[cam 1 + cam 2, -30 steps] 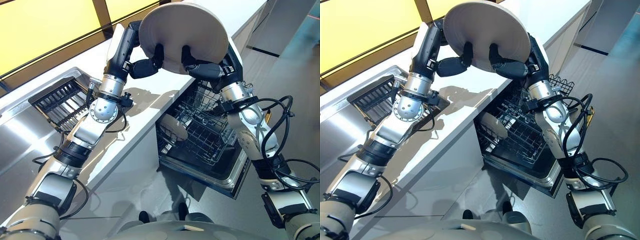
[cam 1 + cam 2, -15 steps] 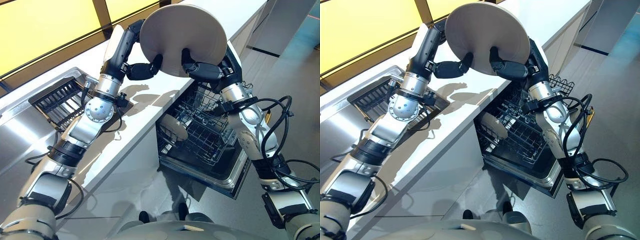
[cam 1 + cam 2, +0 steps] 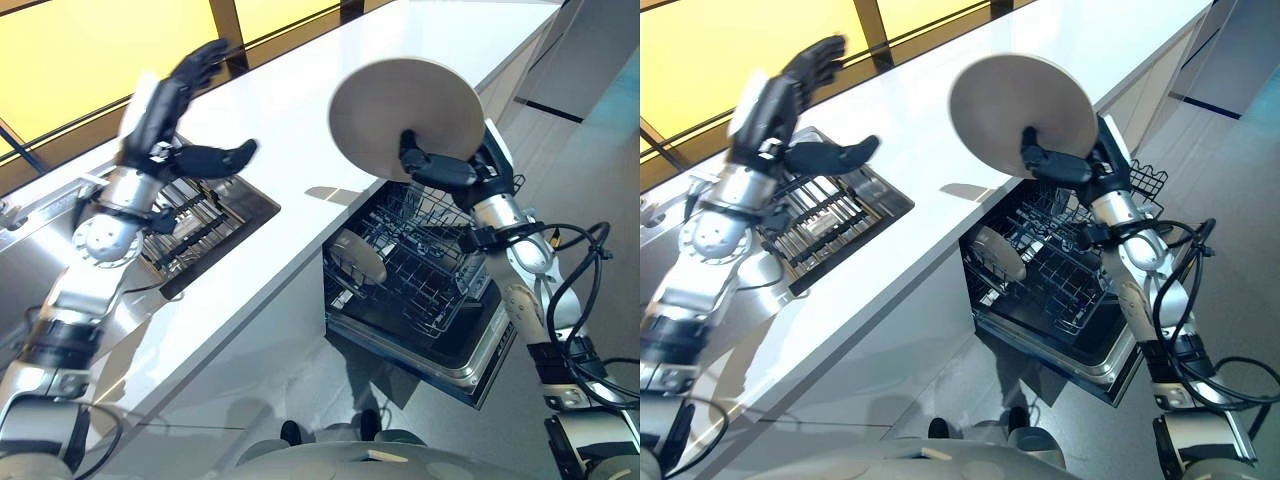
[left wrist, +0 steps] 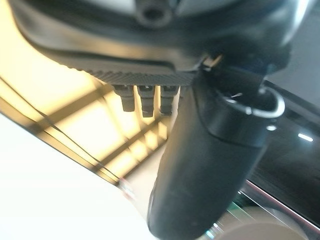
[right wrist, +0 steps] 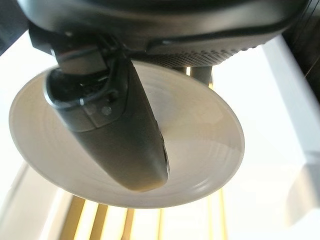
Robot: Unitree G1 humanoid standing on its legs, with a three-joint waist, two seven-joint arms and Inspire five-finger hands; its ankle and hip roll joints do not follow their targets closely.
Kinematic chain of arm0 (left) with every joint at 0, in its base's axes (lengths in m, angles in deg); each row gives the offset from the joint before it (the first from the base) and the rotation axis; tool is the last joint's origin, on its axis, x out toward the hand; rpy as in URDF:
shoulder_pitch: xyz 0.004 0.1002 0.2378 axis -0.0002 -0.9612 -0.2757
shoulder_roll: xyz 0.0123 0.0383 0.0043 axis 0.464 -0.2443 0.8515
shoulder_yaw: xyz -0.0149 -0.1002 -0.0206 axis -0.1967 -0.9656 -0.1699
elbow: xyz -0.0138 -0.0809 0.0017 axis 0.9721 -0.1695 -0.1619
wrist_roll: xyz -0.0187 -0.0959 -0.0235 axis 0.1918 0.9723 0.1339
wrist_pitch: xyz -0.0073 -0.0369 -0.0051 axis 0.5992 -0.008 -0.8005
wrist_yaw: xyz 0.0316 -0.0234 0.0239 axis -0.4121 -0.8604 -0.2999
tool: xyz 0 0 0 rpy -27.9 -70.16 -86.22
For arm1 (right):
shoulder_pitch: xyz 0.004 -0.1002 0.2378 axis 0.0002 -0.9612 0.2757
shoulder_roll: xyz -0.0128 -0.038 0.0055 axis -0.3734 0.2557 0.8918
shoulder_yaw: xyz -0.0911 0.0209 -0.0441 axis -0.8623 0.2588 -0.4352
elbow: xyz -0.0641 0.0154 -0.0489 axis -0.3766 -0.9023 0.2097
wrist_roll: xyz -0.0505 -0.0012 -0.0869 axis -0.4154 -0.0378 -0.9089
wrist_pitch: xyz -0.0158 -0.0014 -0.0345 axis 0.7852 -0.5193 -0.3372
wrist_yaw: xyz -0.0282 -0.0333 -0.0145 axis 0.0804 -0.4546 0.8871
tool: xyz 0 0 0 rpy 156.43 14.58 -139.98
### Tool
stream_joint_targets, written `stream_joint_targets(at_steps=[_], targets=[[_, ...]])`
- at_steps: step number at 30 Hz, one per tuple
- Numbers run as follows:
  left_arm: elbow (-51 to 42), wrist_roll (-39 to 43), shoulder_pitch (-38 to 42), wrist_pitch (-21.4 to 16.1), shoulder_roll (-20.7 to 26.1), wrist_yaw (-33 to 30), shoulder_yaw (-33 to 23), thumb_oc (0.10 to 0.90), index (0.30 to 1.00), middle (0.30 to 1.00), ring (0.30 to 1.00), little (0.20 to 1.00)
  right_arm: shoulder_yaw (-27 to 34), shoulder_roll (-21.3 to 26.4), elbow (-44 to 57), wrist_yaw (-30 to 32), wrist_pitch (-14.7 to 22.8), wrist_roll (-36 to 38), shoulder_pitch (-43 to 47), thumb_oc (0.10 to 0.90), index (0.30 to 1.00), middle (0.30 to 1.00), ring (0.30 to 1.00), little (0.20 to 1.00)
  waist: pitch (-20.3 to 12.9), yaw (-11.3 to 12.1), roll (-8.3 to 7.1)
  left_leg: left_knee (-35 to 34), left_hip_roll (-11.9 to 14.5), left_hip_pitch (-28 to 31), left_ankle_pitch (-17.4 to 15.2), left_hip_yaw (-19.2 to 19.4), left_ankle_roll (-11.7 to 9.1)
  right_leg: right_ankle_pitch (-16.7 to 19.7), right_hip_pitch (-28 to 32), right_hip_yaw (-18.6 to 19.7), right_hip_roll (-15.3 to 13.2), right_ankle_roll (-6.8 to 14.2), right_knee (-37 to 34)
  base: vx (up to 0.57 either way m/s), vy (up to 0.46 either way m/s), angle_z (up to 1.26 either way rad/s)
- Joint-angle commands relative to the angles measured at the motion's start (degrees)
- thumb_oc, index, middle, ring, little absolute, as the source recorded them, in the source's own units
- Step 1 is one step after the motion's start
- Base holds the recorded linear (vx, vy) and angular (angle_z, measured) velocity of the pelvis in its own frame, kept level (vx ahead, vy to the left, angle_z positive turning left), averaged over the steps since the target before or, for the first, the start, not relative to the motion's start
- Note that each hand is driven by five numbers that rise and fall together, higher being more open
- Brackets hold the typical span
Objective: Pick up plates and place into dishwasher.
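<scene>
**Left hand lets go of the plate**

Since the earlier frame the left hand (image 3: 190,110) has come off the plate (image 3: 400,115) and swung away to the left; it now hangs over the sink (image 3: 200,215) with fingers straight and spread, thumb out, holding nothing. The plate is carried by the right hand (image 3: 440,170) alone, thumb pressed across its face and fingers behind, pinching its lower rim. It stands tilted on edge in the air above the white bench (image 3: 300,130) edge and the open dishwasher (image 3: 470,345). Before, both hands held it higher and more to the left. Another plate (image 3: 358,255) stands in the rack (image 3: 420,260) below.
</scene>
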Motion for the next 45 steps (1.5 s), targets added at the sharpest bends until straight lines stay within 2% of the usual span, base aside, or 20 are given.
stream_joint_targets(at_steps=[1,2,3,5,9,10,13,17,19,20,21,24,28,33,37,39,45], targets=[[1.1,2.7,1.5,-5.7,5.7,-1.7,-5.8,0.8,0.9,0.9,0.9,0.9,4.5,4.1,3.6,1.5,8.3,-2.8,4.0,0.1,0.3,0.3,0.3,0.2,-7.3,0.5,-0.54,0.2,-3.4,-0.8,-3.6,-1.8,2.6,-0.9,0.0,-2.2,1.4,1.2,0.3,0.0,0.0,0.0],[1.1,2.7,1.5,-5.7,5.7,-1.7,-5.8,0.8,0.9,0.9,0.9,0.9,4.5,4.1,3.6,1.5,8.3,-2.8,4.0,0.1,0.3,0.3,0.3,0.2,-7.3,0.5,-0.54,0.2,-3.4,-0.8,-3.6,-1.8,2.6,-0.9,0.0,-2.2,1.4,1.2,0.3,0.03,-0.007,0.04],[2.2,2.6,-1.8,-7.2,6.9,-3.3,-9.3,0.8,0.9,0.9,0.9,0.9,6.4,6.4,1.9,4.0,9.6,-6.8,2.7,0.1,0.3,0.3,0.3,0.2,-7.1,0.7,-0.5,0.2,-3.4,-0.8,-3.5,-2.1,2.6,-0.9,0.1,-2.5,1.3,1.2,0.3,0.04,-0.013,0.01],[2.4,1.1,-5.9,-6.9,7.6,-6.3,-13.5,0.8,0.9,0.9,0.9,0.9,9.4,9.8,-0.3,9.5,9.6,-16.7,0.4,0.1,0.3,0.3,0.3,0.2,-7.0,0.9,-0.61,0.2,-3.5,-0.9,-3.4,-2.4,2.6,-0.9,0.0,-2.7,1.3,1.3,0.3,0.06,-0.009,0.04],[1.0,-2.6,-10.0,-6.2,7.3,-7.5,-16.2,0.8,0.9,0.9,0.9,0.9,12.7,12.3,-1.0,11.6,9.1,-21.0,-3.1,0.1,0.3,0.3,0.3,0.2,-6.9,0.8,-0.77,0.2,-3.5,-1.0,-3.4,-2.5,2.6,-1.0,0.0,-2.7,1.4,1.4,0.3,0.03,0.001,0.09],[-0.2,-4.6,-13.6,-6.1,8.1,-8.1,-18.7,0.8,0.9,0.9,0.9,0.9,17.0,15.2,-1.9,12.4,7.9,-24.2,-7.2,0.1,0.3,0.3,0.3,0.2,-6.8,0.6,-1.05,0.2,-3.6,-1.0,-3.5,-2.5,2.6,-1.0,-0.1,-2.7,1.4,1.5,0.3,0.05,-0.002,0.03],[-1.0,-6.1,-16.2,-5.1,8.8,-9.5,-20.6,0.8,0.9,0.9,0.9,0.9,20.1,18.8,-5.3,13.8,6.0,-29.8,-10.5,0.1,0.3,0.3,0.3,0.2,-6.3,0.5,-1.3,0.2,-3.6,-0.7,-4.0,-2.6,2.7,-1.4,0.3,-2.7,1.4,1.6,0.3,0.05,-0.01,0.02],[-3.3,-4.3,-18.0,-5.1,9.1,-10.1,-21.2,0.8,0.9,0.9,0.9,0.9,19.7,21.6,-9.0,13.7,2.1,-35.9,-12.3,0.1,0.3,0.3,0.3,0.2,-5.4,0.9,-1.67,0.2,-3.7,-0.7,-4.0,-3.1,2.8,-1.3,0.4,-2.9,1.4,1.7,0.3,0.01,-0.021,-0.01],[-4.7,-1.4,-18.5,-5.5,8.4,-9.0,-20.9,0.8,0.9,0.9,0.9,0.9,18.5,22.2,-11.1,14.3,0.4,-38.5,-12.6,0.1,0.3,0.3,0.3,0.2,-5.0,1.1,-1.77,0.2,-3.7,-0.7,-3.9,-3.3,2.8,-1.3,0.4,-3.1,1.4,1.6,0.3,-0.02,-0.039,-0.04],[-6.3,1.1,-18.7,-5.2,7.7,-7.4,-20.8,0.8,0.9,0.9,0.9,0.9,17.7,22.5,-12.5,12.8,-1.1,-39.4,-12.5,0.1,0.3,0.3,0.3,0.2,-4.5,1.3,-1.89,0.2,-3.7,-1.0,-3.3,-3.5,2.7,-0.9,0.2,-3.3,1.4,1.5,0.3,-0.03,-0.034,-0.02],[-6.3,1.1,-18.7,-5.2,7.7,-7.4,-20.8,0.8,0.9,0.9,0.9,0.9,17.7,22.5,-12.5,12.8,-1.1,-39.4,-12.5,0.1,0.3,0.3,0.3,0.2,-4.5,1.3,-1.89,0.2,-3.7,-1.0,-3.3,-3.5,2.7,-0.9,0.2,-3.3,1.4,1.5,0.3,-0.03,-0.036,0.0],[-9.3,2.5,-18.9,-4.5,6.4,-5.3,-20.2,0.8,0.9,0.9,0.9,0.9,15.1,22.6,-13.8,8.7,-3.1,-39.7,-12.5,0.1,0.3,0.3,0.3,0.2,-3.9,1.7,-2.02,0.2,-3.7,-1.1,-3.1,-4.0,2.7,-0.9,0.2,-3.7,1.3,1.5,0.3,0.01,-0.023,0.02],[-10.7,3.6,-17.8,-5.9,5.9,-4.0,-17.9,0.8,0.9,0.9,0.9,0.9,8.3,21.8,-16.7,4.9,-6.3,-40.5,-10.0,0.1,0.3,0.3,0.3,0.2,-2.9,2.5,-1.9,0.2,-3.6,-0.9,-3.4,-4.5,2.7,-1.3,0.6,-4.6,1.1,1.6,0.3,0.0,-0.036,0.02],[-12.5,1.4,-15.9,-7.2,4.4,-5.4,-14.4,0.8,0.9,0.9,0.9,0.9,-0.5,18.1,-21.5,5.8,-8.2,-39.4,-5.1,0.1,0.3,0.3,0.3,0.2,-1.7,3.7,-1.58,0.2,-3.7,-1.2,-3.3,-4.8,2.7,-1.3,0.6,-5.5,0.7,1.4,0.3,-0.01,-0.035,0.08],[-11.8,1.7,-13.1,-6.7,3.5,-6.1,-11.2,0.8,0.9,0.9,0.9,0.9,-8.4,15.8,-28.0,7.4,-9.5,-38.0,2.1,0.1,0.3,0.3,0.3,0.2,-0.7,4.8,-1.19,0.2,-3.8,-1.6,-3.0,-5.5,2.7,-1.3,0.4,-6.2,0.4,1.2,0.3,-0.04,-0.024,0.07],[-10.5,1.6,-10.8,-6.7,2.5,-6.8,-8.3,0.8,0.9,0.9,0.9,0.9,-13.8,13.5,-33.1,9.1,-10.6,-36.9,7.3,0.1,0.3,0.3,0.3,0.2,0.1,5.5,-0.9,0.2,-3.9,-1.9,-2.8,-6.0,2.7,-1.2,0.4,-6.7,0.1,1.0,0.3,-0.04,-0.019,0.17],[-9.4,1.5,-5.5,-7.9,1.5,-7.2,-3.8,0.8,0.9,0.9,0.9,0.9,-24.3,8.6,-49.8,10.7,-12.1,-37.8,19.2,0.1,0.3,0.3,0.3,0.2,1.5,7.8,-0.05,0.2,-4.3,-3.2,-2.3,-7.5,2.6,-1.2,-0.2,-7.5,-0.5,0.6,0.3,-0.05,-0.014,0.19]])
